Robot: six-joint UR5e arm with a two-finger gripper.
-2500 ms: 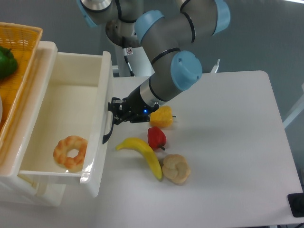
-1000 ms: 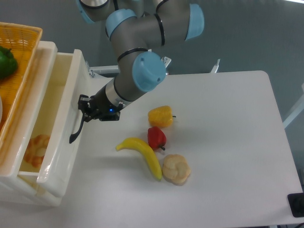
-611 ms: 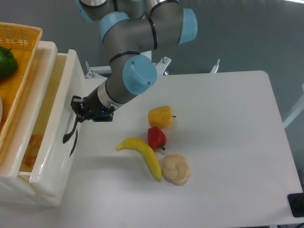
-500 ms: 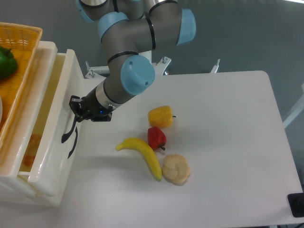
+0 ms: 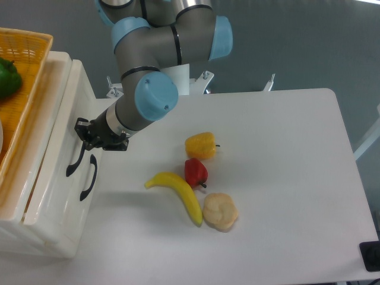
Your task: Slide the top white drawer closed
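The top white drawer (image 5: 59, 148) is pushed almost fully into the small white cabinet (image 5: 53, 237), only a thin gap showing along its left rim. Its black curved handle (image 5: 73, 162) sits on the front face, with the lower drawer's matching handle (image 5: 89, 178) just beside it. My gripper (image 5: 82, 132) is pressed against the drawer front just above the handle. The fingers are dark and close together, and they are shut.
An orange wicker basket (image 5: 27, 47) with a green pepper (image 5: 8, 77) sits on top of the cabinet. On the table lie a yellow pepper (image 5: 200, 145), a red pepper (image 5: 196, 171), a banana (image 5: 178, 195) and a bread roll (image 5: 219, 211).
The gripper has moved left, pushing the top drawer into the cabinet. The drawer went from wide open, with a donut visible inside, to nearly shut.
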